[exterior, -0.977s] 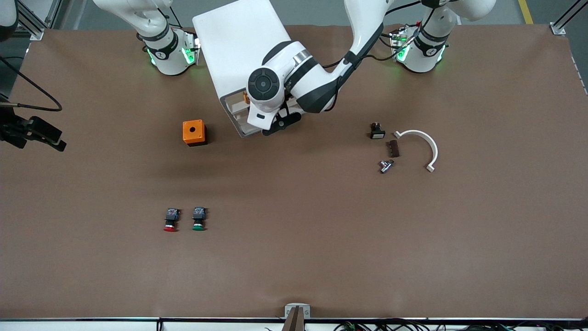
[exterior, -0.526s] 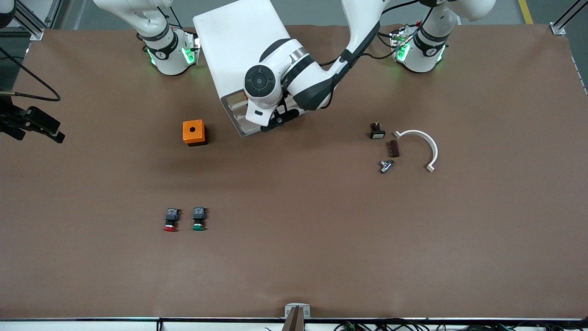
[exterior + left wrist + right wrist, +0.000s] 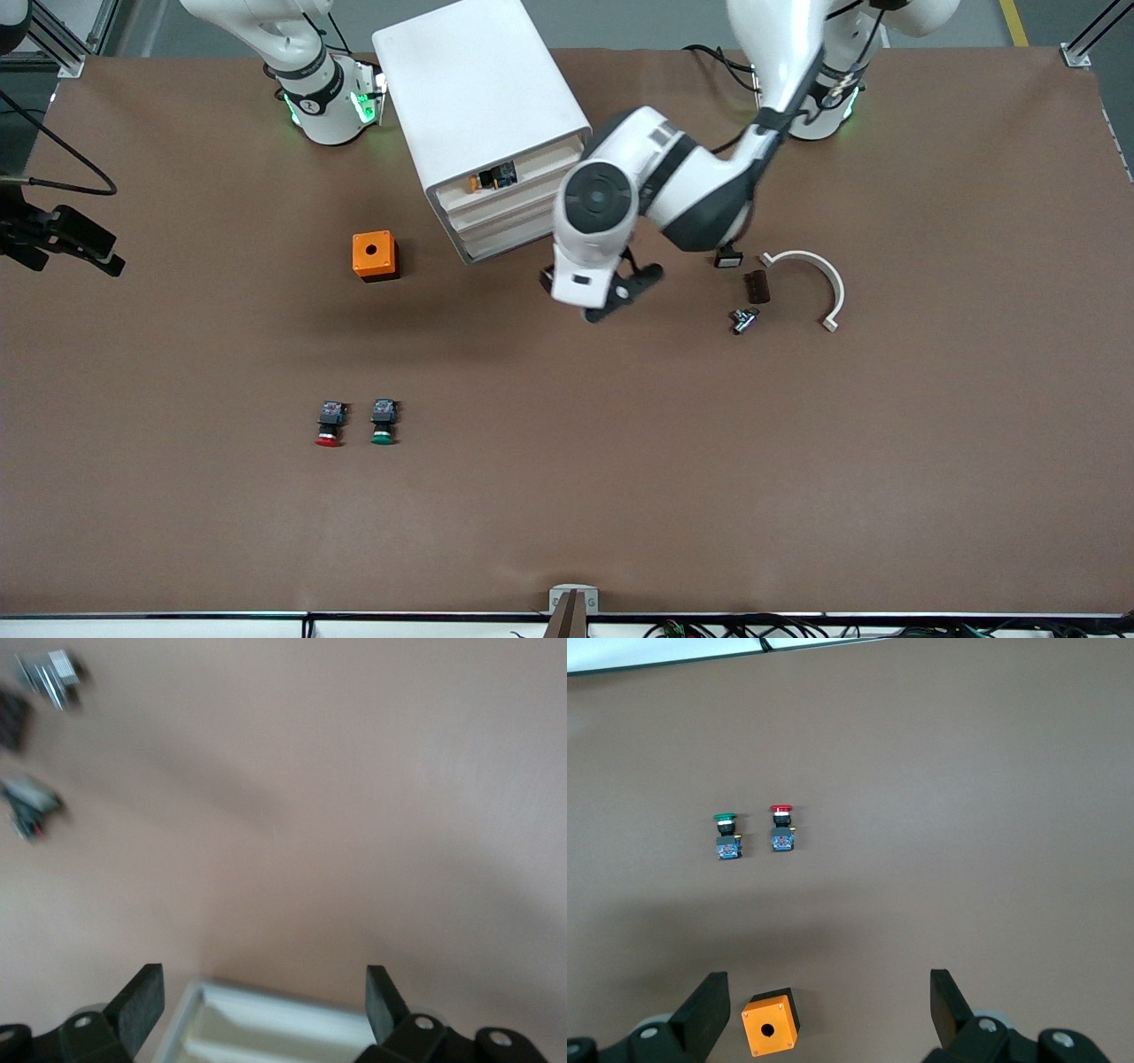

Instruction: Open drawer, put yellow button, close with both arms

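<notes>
- At the robots' edge of the table we see the white cabinet (image 3: 483, 115); its top drawer (image 3: 523, 168) sits slightly pulled out, and the yellow button (image 3: 493, 178) lies in it, its yellow cap and blue body showing in the gap.
- Over bare brown table (image 3: 567, 461), beside the cabinet and toward the left arm's end, we find the left gripper (image 3: 611, 297); its fingers (image 3: 142, 1001) stand spread with nothing between them; in the left wrist view a cream-white edge shows just below them.
- Toward the right arm's end, at the table's edge, we see the right gripper (image 3: 66, 244) waiting; its fingers (image 3: 704, 1010) are parted and empty in the right wrist view.
- Beside the cabinet, toward the right arm's end, an orange cube (image 3: 374, 255) with a round hole rests on the table.
- Nearer the front camera we note a red-capped switch (image 3: 329, 423) and a green-capped switch (image 3: 383, 421) lying side by side, just apart.
- Toward the left arm's end, a white curved bracket (image 3: 813, 283), a dark block (image 3: 757, 286), a small metal fitting (image 3: 744, 319) and a small black part (image 3: 727, 258) lie clustered near one another.
</notes>
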Robot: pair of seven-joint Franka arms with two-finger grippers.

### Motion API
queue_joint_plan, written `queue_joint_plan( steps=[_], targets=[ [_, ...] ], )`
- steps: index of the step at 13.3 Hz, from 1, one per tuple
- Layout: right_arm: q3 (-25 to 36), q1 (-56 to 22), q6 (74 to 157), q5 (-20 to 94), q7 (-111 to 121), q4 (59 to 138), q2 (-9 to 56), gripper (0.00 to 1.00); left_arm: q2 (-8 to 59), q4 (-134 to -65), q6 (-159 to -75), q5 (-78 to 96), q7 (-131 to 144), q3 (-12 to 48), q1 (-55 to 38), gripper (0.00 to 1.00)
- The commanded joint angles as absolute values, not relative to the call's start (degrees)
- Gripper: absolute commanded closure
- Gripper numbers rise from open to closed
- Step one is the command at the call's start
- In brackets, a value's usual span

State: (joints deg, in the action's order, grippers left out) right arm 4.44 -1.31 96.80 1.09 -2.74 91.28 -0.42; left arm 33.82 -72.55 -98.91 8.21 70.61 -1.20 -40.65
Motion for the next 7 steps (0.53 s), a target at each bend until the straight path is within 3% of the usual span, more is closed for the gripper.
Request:
queue_joint_plan(
  steps=[1,7],
  targets=[
    [3.4,-0.3,96.9,0.8,-2.5,92.5,-1.7,0.0,29.4,-74.2,-96.3,1.7,67.2,-0.8,-36.1,0.0],
    [3.4,-0.2,96.8,1.1,-2.3,92.5,-1.7,0.0,19.0,-74.3,-86.5,-2.7,52.9,-0.9,-26.4,0.0]
  ],
)
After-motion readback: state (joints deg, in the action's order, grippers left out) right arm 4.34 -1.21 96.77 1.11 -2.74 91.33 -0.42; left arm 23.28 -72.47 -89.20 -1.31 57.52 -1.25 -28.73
